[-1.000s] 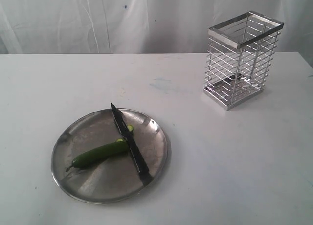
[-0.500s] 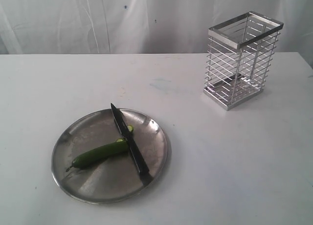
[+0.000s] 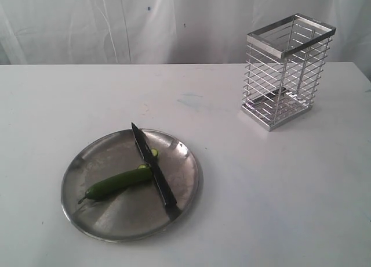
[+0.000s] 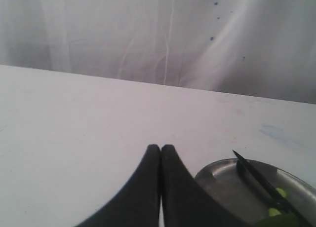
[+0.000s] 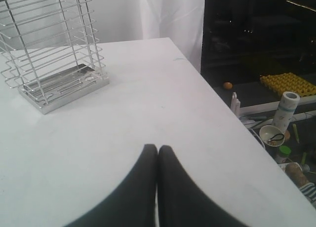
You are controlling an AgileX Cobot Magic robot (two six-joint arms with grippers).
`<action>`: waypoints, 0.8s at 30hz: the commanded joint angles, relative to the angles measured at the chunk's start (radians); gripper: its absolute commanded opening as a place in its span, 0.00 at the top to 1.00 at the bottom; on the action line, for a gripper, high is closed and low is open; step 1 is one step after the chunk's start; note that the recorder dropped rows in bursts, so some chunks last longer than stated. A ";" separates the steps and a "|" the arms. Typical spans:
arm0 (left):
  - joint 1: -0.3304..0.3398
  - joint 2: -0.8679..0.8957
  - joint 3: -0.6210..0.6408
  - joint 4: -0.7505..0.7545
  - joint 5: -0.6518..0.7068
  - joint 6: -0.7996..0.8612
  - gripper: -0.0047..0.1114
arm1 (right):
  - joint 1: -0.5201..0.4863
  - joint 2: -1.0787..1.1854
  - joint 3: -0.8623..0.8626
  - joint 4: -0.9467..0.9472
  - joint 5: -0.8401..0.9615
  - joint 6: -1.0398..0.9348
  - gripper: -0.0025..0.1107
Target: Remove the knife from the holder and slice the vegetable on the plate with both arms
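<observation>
Both arms are drawn back from the work. The left arm's jaws are pressed together tip against tip. They point level across the white tabletop (image 3: 261, 191) toward the curtain (image 4: 148, 34), and the rim of the plate (image 4: 217, 170) is just off to one side of them. The right arm's jaws are closed the same way. They aim out over the tabletop's corner, with the holder (image 5: 49, 49) standing upright well ahead of them, apart from the tips.

The knife (image 3: 153, 171) is out of the holder and lies flat on the plate. Its point is toward the far rim and its black handle is near the rim on the holder's side. The vegetable (image 3: 119, 183) lies on the plate with its cut end against the blade and its stem tip pointing away from the knife. A small green slice (image 3: 154, 152) sits on the other side of the blade (it is only a pale green spot from where I stand). The holder is on the far right of the tabletop, well apart from the plate.
</observation>
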 commanded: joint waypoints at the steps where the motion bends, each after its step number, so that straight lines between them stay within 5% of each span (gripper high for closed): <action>1: 0.003 -0.006 0.027 0.215 0.023 -0.275 0.96 | -0.002 -0.005 0.004 0.002 -0.004 -0.010 0.98; 5: 0.013 -0.027 0.179 0.213 0.020 -0.280 0.96 | -0.002 -0.005 0.004 0.002 -0.004 -0.010 0.98; 7: 0.013 -0.072 0.179 0.213 0.144 -0.270 0.96 | -0.002 -0.005 0.004 0.002 -0.004 -0.010 0.98; 13: -0.014 -0.157 0.179 0.215 0.240 -0.244 0.96 | -0.002 -0.005 0.004 0.002 -0.004 -0.010 0.98; 24: -0.018 -0.157 0.179 0.213 0.233 -0.086 0.96 | -0.002 -0.005 0.004 0.002 -0.004 -0.010 0.98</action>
